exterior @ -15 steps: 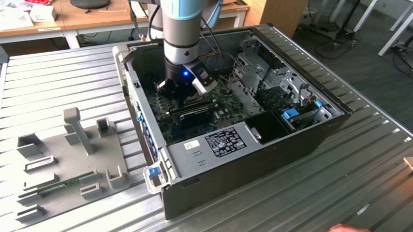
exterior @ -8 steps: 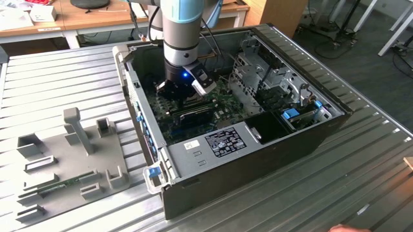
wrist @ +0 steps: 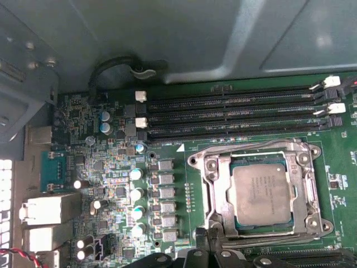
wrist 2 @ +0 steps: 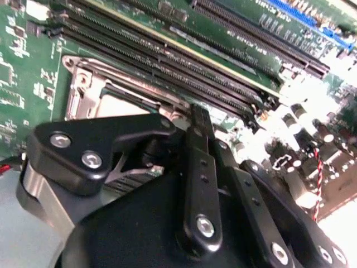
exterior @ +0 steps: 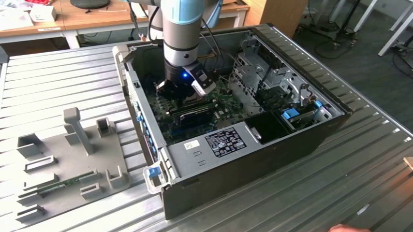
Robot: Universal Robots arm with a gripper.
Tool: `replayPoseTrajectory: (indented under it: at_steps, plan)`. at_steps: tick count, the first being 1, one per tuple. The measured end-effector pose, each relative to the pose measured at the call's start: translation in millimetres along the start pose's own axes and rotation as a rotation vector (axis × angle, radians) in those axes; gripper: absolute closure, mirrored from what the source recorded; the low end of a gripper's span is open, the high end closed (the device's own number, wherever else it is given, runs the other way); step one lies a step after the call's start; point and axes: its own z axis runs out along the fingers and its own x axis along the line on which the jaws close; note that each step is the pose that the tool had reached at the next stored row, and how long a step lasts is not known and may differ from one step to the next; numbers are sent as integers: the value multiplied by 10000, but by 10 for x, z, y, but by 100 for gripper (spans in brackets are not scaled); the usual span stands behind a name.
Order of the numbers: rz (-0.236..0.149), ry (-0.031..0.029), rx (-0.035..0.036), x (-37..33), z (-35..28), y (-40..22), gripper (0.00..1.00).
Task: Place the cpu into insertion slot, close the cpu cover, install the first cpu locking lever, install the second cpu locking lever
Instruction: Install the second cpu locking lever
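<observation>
Black tool [wrist 2: 196, 120] fingers, pressed together with nothing visibly gripped, hover at the edge of the insertion slot [wrist: 259, 192]. Within it the cpu [wrist: 262, 195] already sits flat, and the cpu cover [wrist: 217, 184] lies down around it, framing the chip through its window.

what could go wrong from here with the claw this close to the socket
1. The claw sits right at the edge of the cpu cover, which lies down over the cpu; a sideways slip might scrape the frame or chip.
2. The memory slots run close beside the socket, so a drift that way may knock their latches.
3. Capacitors stand nearby and could get bumped.
</observation>
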Motion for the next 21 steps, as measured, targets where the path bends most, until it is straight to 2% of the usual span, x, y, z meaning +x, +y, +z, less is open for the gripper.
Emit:
replayPoseTrajectory:
  at_steps: [9,21]
  plan:
    - [-1,-7,1,48,-2,-4,90]
    - [-2,-6,2,64,20,-9,90]
